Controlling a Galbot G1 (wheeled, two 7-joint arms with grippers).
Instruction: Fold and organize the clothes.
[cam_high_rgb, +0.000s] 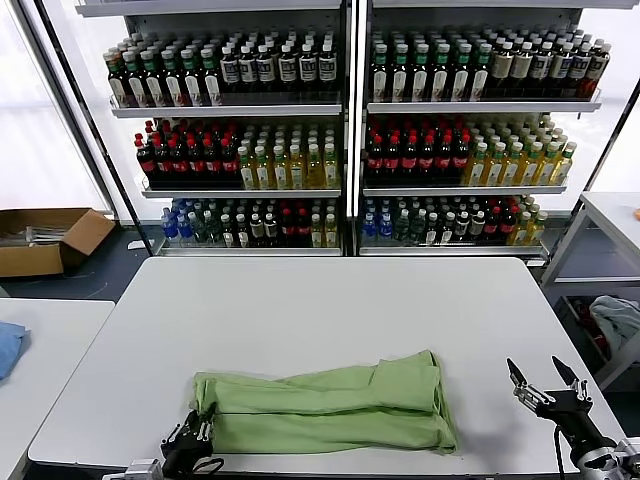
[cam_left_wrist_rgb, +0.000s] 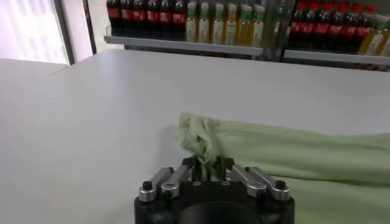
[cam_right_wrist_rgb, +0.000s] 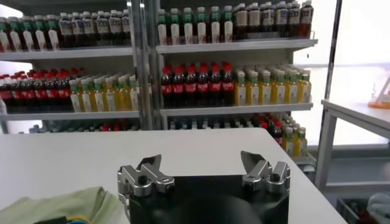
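Pinching shirt (cam_left_wrist_rgb: 292, 158) corner, left gripper (cam_left_wrist_rgb: 207, 169)

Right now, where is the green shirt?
In the head view, the shirt lies folded on the table's near edge, its left end pinched by the left claw.

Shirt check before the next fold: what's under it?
The shirt lies folded on the white table. Left gripper pinches its corner; anything beneath the fabric is covered.

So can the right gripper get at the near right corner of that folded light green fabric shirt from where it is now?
Probably yes. The right gripper is open, holding nothing, just off the light green fabric shirt, with only bare white table between them. The left gripper is shut on the opposite end.
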